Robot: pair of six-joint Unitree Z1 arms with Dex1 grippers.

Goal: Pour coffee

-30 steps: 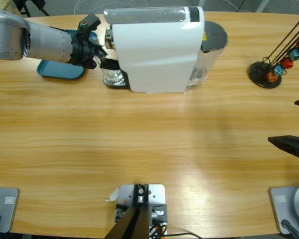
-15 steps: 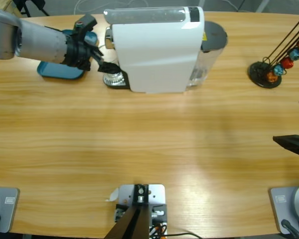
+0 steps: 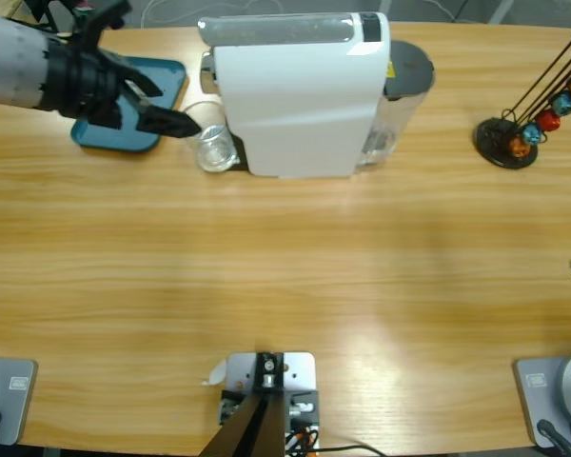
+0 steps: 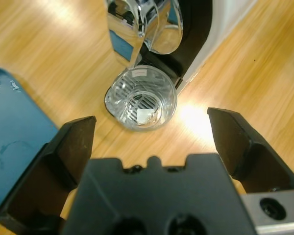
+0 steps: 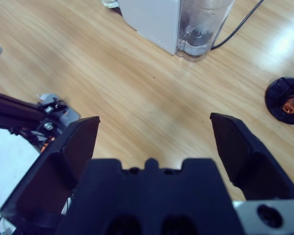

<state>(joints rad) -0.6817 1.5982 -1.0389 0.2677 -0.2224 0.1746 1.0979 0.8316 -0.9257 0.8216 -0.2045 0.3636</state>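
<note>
Left gripper (image 4: 149,129): jaws spread wide, nothing held, poised just short of a clear glass tumbler (image 4: 141,98). Tumbler: upright at the white coffee machine (image 3: 300,95), under its chrome spout (image 4: 152,27); coffee inside cannot be made out. Blue tray (image 3: 124,105) beside it. Right gripper (image 5: 154,139): jaws apart, held over bare table (image 3: 285,267).

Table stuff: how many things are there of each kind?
Coffee machine: 1
Clear glass: 1
Blue tray: 1
Capsule stand: 1
Total: 4
</note>
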